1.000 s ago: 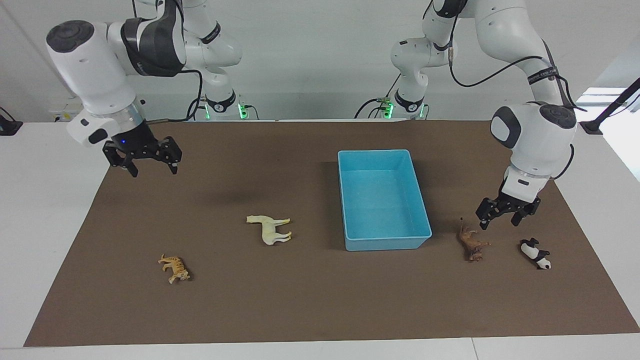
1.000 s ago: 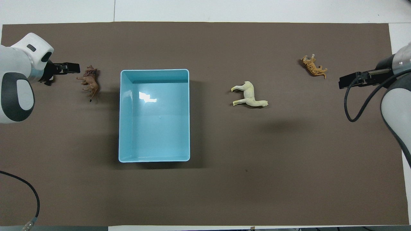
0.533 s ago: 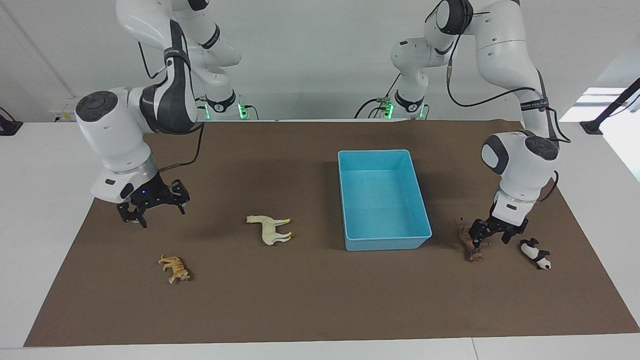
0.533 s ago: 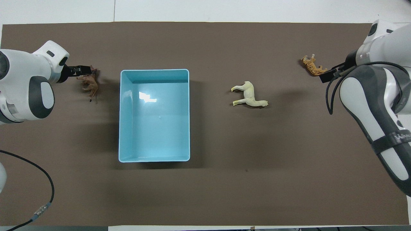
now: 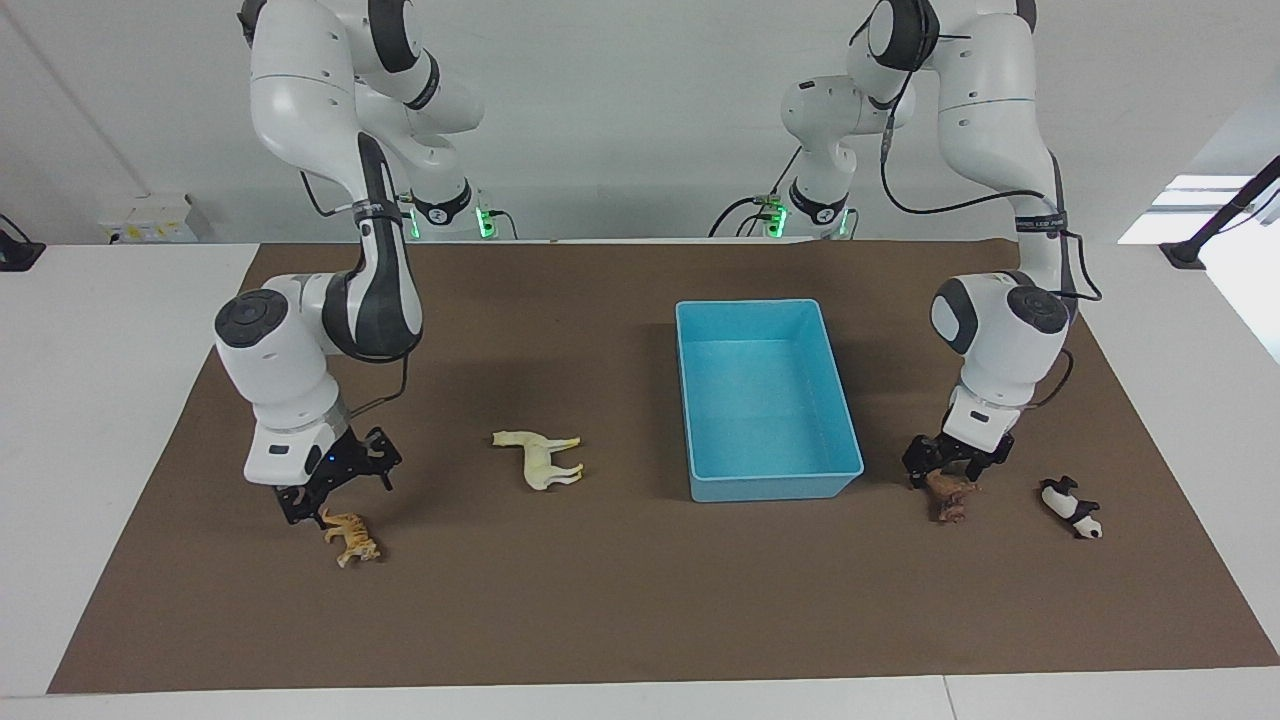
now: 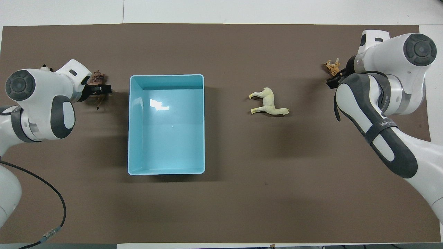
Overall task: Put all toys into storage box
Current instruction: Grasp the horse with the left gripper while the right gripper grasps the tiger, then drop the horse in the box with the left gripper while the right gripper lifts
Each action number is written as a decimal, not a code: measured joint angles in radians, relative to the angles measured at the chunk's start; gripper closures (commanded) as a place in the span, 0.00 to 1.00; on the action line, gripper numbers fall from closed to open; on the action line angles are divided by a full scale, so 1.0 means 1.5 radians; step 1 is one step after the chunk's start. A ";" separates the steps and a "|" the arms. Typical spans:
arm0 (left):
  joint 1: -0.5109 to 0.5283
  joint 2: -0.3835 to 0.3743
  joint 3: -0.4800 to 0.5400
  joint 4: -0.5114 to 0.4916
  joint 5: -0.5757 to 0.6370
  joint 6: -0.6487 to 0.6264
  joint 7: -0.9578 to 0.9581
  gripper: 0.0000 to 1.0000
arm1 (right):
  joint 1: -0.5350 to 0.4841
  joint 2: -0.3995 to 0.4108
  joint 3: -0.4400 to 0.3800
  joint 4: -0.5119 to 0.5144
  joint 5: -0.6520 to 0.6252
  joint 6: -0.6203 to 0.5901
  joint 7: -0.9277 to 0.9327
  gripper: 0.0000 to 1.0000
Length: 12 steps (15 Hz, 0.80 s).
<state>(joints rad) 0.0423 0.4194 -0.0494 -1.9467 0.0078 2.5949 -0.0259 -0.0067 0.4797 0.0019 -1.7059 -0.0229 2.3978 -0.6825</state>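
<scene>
Brown lion (image 5: 950, 495) under left tool (image 5: 953, 468), right tool (image 5: 338, 488) over tiger (image 5: 350, 537); grips unclear

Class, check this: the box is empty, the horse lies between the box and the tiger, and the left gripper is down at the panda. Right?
Not quite. The facing view shows the left gripper down at the lion, not the panda. The rest holds: box empty, horse between it and the tiger.

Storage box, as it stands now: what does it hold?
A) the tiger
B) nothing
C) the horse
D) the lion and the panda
B: the storage box shows only its bare blue floor, while the horse, tiger, lion and panda all lie on the mat outside it.
</scene>
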 measured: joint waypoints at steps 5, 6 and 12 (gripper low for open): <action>0.000 -0.008 0.000 0.003 0.000 -0.004 -0.001 1.00 | -0.001 0.022 -0.003 0.004 -0.017 0.035 -0.003 0.00; 0.000 -0.008 0.000 0.005 0.000 -0.007 -0.002 1.00 | -0.001 0.022 -0.003 0.005 -0.017 0.034 -0.005 0.00; -0.023 -0.026 -0.004 0.136 0.000 -0.205 -0.071 1.00 | -0.009 0.055 -0.004 0.021 -0.016 0.028 -0.005 0.00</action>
<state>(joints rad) 0.0079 0.3811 -0.0549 -1.7421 0.0073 2.2871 -0.1331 -0.0204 0.5622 -0.0039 -1.6744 -0.0466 2.4392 -0.6897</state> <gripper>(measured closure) 0.670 0.000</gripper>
